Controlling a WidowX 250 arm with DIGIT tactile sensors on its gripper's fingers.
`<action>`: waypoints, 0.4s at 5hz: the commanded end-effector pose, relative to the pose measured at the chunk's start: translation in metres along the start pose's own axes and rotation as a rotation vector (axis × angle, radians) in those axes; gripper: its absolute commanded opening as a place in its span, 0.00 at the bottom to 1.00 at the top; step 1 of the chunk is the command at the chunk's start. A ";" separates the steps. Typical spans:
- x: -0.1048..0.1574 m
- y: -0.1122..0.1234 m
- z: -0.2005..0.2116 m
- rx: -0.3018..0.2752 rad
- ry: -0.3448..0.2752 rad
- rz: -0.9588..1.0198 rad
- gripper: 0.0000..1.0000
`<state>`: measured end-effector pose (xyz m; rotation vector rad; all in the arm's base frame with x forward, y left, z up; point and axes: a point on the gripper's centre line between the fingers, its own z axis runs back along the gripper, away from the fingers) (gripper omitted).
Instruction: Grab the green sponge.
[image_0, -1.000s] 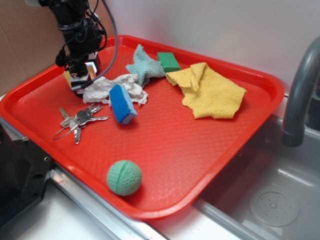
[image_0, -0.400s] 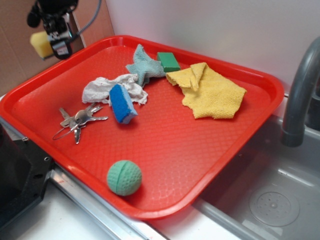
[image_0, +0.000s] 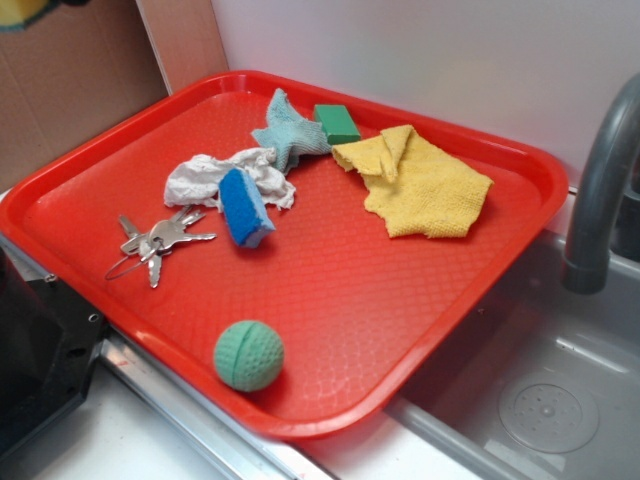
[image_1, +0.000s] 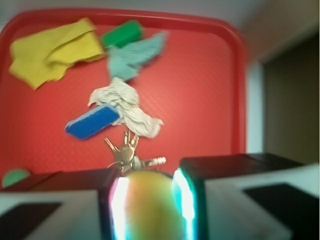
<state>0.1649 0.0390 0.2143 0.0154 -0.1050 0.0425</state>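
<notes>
The green sponge (image_0: 337, 123) lies flat at the back of the red tray (image_0: 500, 270), between a teal cloth (image_0: 285, 132) and a yellow cloth (image_0: 425, 185). In the wrist view the green sponge (image_1: 121, 34) shows far off at the top. My gripper (image_1: 148, 192) is high above the tray's near-left side, shut on a yellow sponge (image_1: 150, 212) held between its fingers. In the exterior view only a sliver of that yellow sponge (image_0: 20, 12) shows at the top left corner; the gripper itself is out of that frame.
On the tray lie a blue sponge (image_0: 245, 207), a crumpled white rag (image_0: 210, 175), a bunch of keys (image_0: 155, 240) and a pale green dimpled ball (image_0: 248, 355). A grey faucet (image_0: 600, 190) and a sink (image_0: 545, 410) stand to the right. A brown cardboard wall (image_0: 90, 90) is at the left.
The gripper has risen up and to the left from the tray's back-left corner, carrying the yellow sponge almost out of the exterior view. Nothing on the tray moved.
</notes>
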 end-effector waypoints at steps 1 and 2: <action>0.006 0.020 0.030 0.007 0.025 0.245 0.00; 0.004 0.030 0.014 0.048 0.063 0.291 0.00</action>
